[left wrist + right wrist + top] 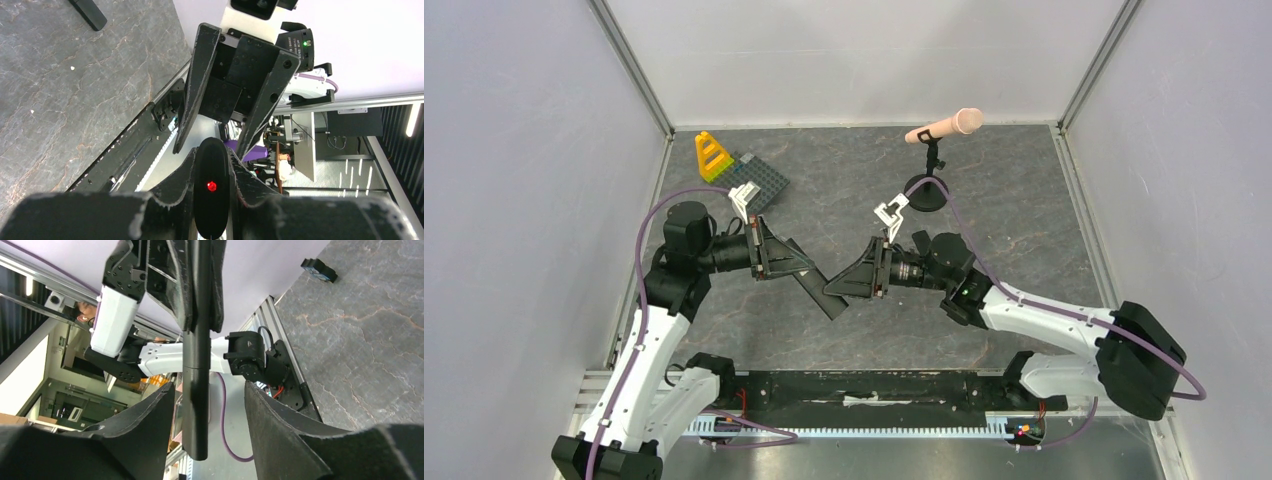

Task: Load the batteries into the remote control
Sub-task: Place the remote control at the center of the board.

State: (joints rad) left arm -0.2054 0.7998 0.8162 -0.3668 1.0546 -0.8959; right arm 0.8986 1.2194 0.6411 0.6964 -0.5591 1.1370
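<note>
While my L gripper point(212, 152) is clamped tight on one end of the remote control point(822, 291), up in the air over the table's point(1004, 215) middle, my R gripper point(209, 390) stands approx half open, fingers either side of its free end, not touching.

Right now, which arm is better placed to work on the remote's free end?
Right. The right gripper is open astride the free end of the remote control, while the left gripper is shut on its other end, holding it aloft.

light: bright, even | shadows: faint (soft-edged) | focus: wrist-view foregrounds blurred
</note>
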